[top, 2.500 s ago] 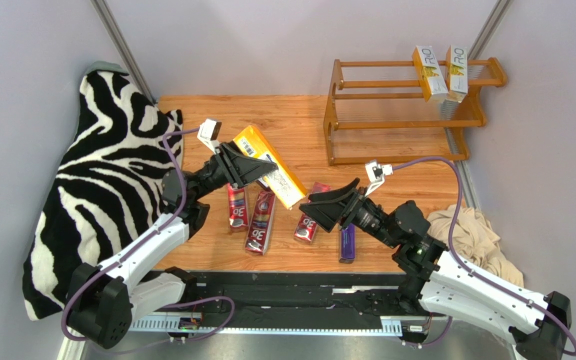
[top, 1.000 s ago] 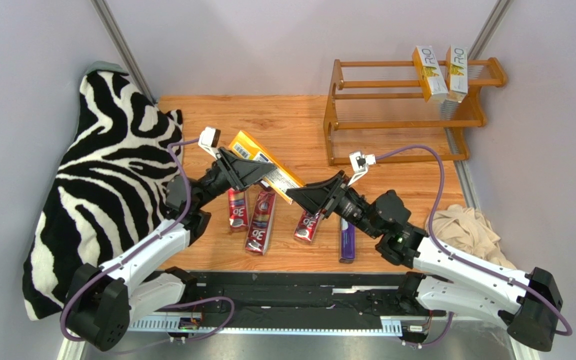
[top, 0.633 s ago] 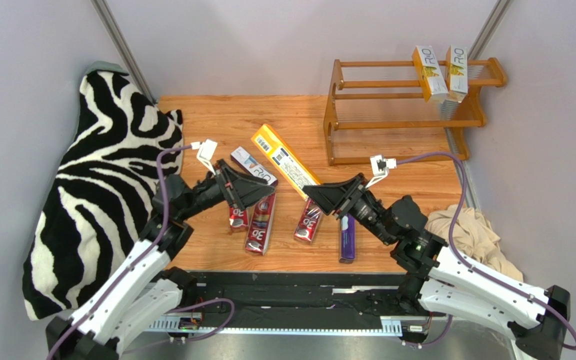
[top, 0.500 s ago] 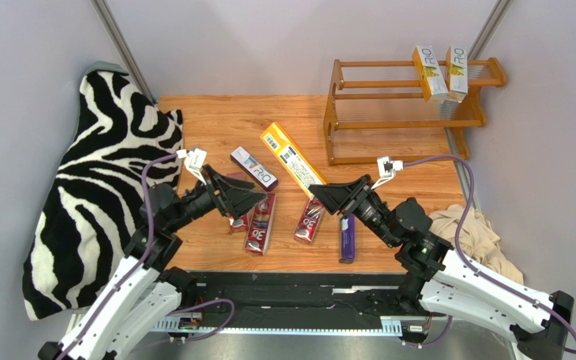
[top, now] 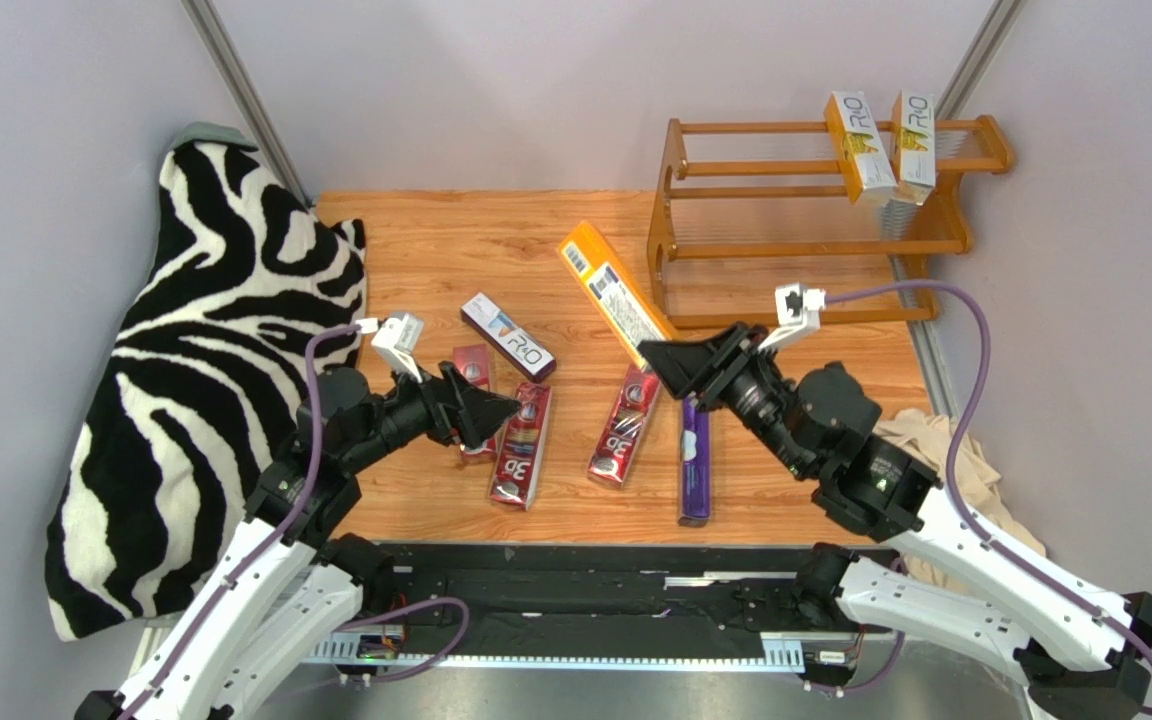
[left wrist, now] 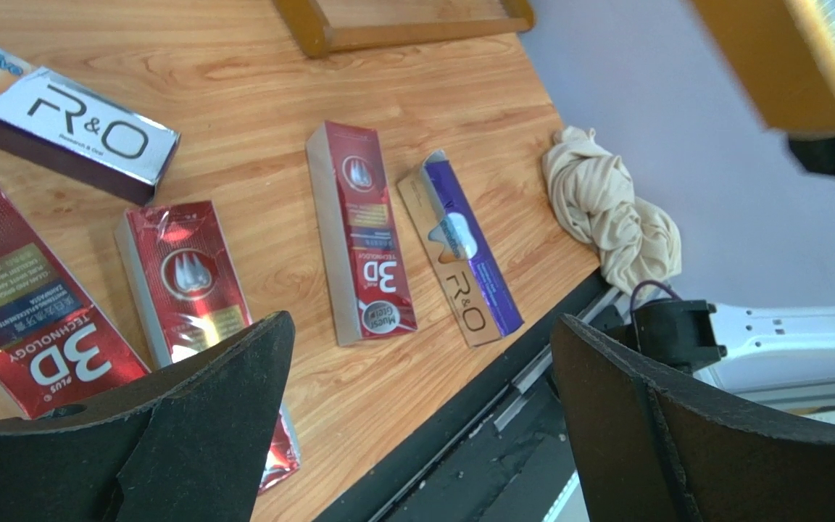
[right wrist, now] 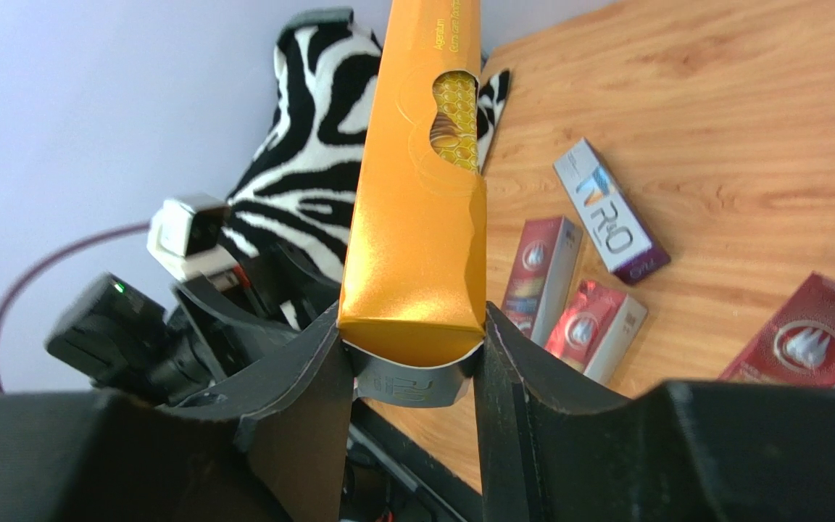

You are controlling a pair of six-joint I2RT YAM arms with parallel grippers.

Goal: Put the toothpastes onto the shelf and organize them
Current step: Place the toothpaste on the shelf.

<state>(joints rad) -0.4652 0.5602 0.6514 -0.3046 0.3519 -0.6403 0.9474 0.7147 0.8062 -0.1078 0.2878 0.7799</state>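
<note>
Right gripper (top: pixel 662 357): clamped tight on the near end of the orange carton (top: pixel 615 293), which angles toward the far left.
Left gripper (top: pixel 495 408): fingers spread wide, nothing held, right over the red cartons (top: pixel 522 443).
Shelf: far right corner of the table (top: pixel 432 240), two white cartons (top: pixel 860 146) lying on the top tier.
Loose on table: three red cartons, one purple and one silver, from the middle to the near edge.

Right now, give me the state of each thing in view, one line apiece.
Right gripper, shut on the orange carton, held off the table.
Left gripper, open, empty.
Three red cartons, flat on the table.
Purple carton, flat.
Silver carton, flat.
Two white cartons, lying on the shelf.
Cloth, crumpled.
</note>
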